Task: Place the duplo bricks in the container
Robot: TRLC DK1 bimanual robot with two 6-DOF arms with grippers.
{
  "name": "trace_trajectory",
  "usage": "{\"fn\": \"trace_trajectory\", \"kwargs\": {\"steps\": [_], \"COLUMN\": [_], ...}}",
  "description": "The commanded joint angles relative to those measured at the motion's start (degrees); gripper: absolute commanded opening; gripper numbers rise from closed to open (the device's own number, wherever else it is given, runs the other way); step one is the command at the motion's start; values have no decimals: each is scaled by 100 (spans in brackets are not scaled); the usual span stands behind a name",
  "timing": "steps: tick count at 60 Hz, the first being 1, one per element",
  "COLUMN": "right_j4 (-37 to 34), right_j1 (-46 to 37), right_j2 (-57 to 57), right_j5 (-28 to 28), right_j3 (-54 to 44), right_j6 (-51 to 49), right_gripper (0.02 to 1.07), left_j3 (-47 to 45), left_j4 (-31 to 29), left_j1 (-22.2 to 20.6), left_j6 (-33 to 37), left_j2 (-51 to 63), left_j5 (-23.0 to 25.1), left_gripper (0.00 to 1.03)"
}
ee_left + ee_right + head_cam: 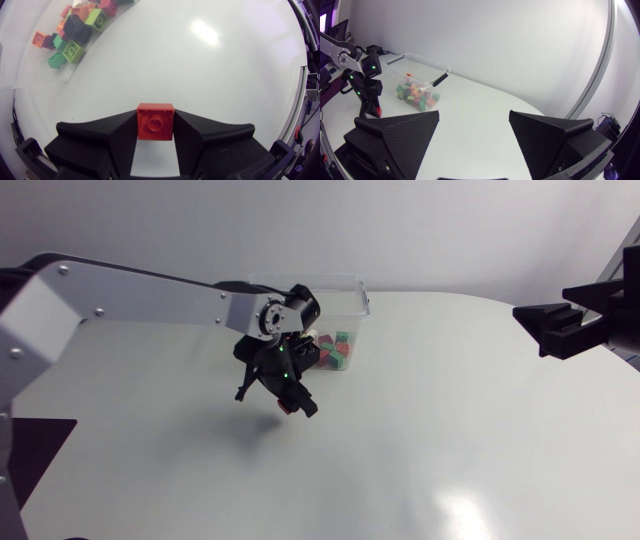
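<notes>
My left gripper is shut on a red duplo brick, hollow underside facing the camera, with both fingers pressing its sides. In the head view the left gripper holds that red brick over the white table, just in front of the clear plastic container. Several green, red, orange and black bricks lie inside the container; the left wrist view shows these bricks ahead of the gripper. My right gripper stands open and empty at the table's right edge, far from the container.
White table with a rounded far edge. A black handle clip sits on the container's end nearest the right arm. My left arm stretches in above the table's left side.
</notes>
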Motion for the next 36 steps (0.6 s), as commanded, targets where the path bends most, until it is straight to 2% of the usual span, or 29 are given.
{"fn": "trace_trajectory", "kwargs": {"steps": [1, 19, 22, 36], "right_j4": [225, 735, 1069, 1323], "right_j1": [-104, -122, -113, -60], "right_j2": [-286, -1103, -1393, -1929], "right_j5": [49, 154, 181, 207], "right_j3": [-444, -1587, -1860, -2510], "right_j6": [105, 290, 571, 1107], "right_gripper": [103, 103, 103, 103], "left_j3": [-189, -444, -523, -479], "left_j4": [-71, 175, 307, 562], "left_j1": [104, 385, 456, 561], "left_j6": [-77, -165, -182, -235], "left_j2": [-507, -1694, -1879, -2274], "left_j5": [-49, -49, -49, -49], "left_gripper": [31, 31, 31, 31]}}
